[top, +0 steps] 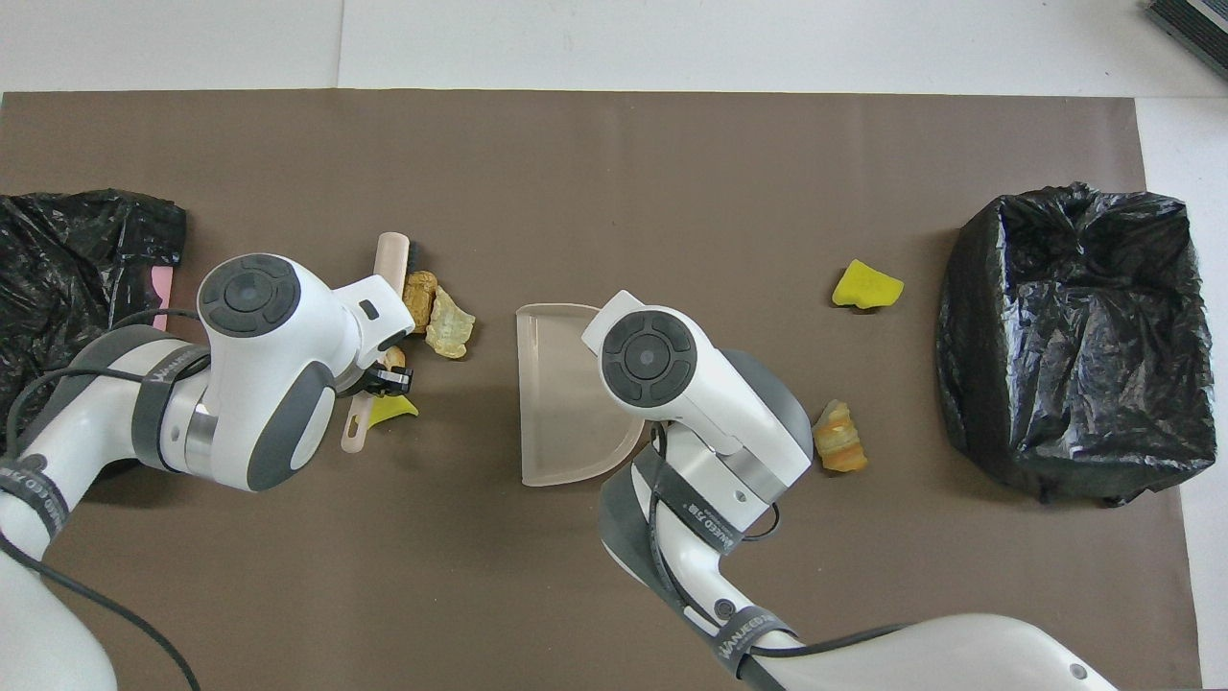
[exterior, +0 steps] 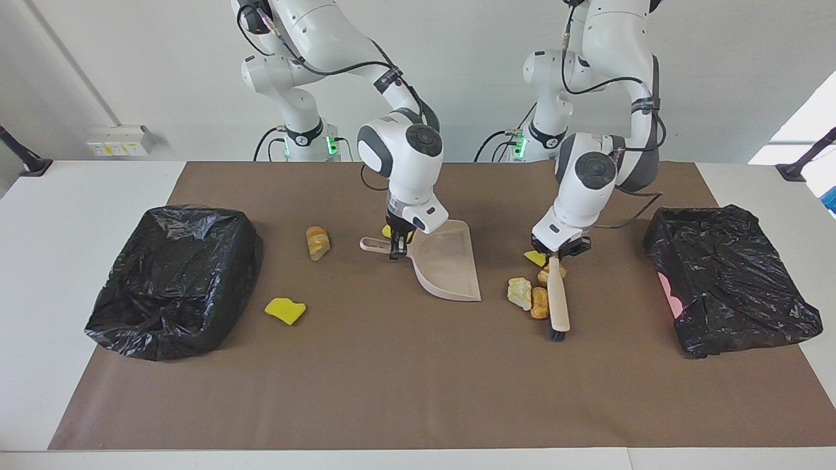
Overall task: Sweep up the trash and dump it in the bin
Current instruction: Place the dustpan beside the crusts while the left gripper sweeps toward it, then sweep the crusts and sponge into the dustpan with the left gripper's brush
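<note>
Step in hand: sweeping. Left pincer (exterior: 555, 256) clamped on the handle of the beige brush with black bristles (exterior: 557, 307), bristles against a cluster of tan bread-like chunks (exterior: 529, 297); a yellow sponge scrap (exterior: 534, 258) lies beside the handle. Right pincer (exterior: 396, 247) grips the handle of the translucent beige plastic dustpan (exterior: 447, 266), mouth toward the cluster, a gap between. Next, judged: push the cluster into the pan. A tan chunk (exterior: 317, 243) and yellow scrap (exterior: 285, 310) lie near the black-bagged bin (exterior: 173, 281).

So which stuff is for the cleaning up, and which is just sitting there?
For the job: brush, dustpan, pile of scraps beside the brush, lone yellow scrap, lone bread chunk, black-bagged bin, second bin.
Just there: brown mat, wall socket box, black stand.
</note>
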### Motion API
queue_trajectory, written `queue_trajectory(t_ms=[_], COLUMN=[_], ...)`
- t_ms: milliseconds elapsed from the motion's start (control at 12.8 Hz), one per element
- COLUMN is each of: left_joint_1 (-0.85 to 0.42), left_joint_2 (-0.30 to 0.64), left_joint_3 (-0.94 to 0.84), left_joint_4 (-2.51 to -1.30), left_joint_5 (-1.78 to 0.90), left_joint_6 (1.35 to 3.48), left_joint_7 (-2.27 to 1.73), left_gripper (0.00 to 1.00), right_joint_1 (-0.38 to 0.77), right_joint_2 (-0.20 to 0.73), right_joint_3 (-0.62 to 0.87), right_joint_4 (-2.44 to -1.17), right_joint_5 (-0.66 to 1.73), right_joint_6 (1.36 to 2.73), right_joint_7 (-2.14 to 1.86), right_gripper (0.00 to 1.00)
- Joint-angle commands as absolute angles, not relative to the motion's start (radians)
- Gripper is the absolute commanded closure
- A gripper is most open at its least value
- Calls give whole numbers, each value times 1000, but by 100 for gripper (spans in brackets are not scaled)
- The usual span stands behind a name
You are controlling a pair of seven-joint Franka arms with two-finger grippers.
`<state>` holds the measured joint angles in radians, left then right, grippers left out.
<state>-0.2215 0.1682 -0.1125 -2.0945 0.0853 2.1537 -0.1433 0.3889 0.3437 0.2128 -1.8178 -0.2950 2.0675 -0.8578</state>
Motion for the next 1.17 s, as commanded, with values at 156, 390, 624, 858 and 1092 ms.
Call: queue_trajectory(t_ms=[156,390,624,858,1092], left_joint_1=[-353,-437,-439,-347,-241], left_joint_2=[103,92,39,-87,-143], left_joint_3=[-100,-100,-97,-87,-84], left_joint_4=[-2169,-2164,-2135,-2129,-2140], left_joint_5=[-66,-164,-210,-209,-166], left_joint_6=[2146,2117,2015,1826,1688], left_joint_7=[-175,-244,-288,-282,-340], left_gripper=[100,100,100,100,100], right_joint_1=[387,387,387,385,387], right_joint_2=[351,350,350,350,348], right_joint_3=[219,219,219,219,219], right_joint_4=[-1832,-1833,-1833,-1833,-1835], right_joint_5=[-308,-308,-308,-308,-308], right_joint_6=[2100,2092,2085,2080,2080], right_joint_7=[-851,-851,-851,-862,-865], right_gripper=[100,100,100,100,100])
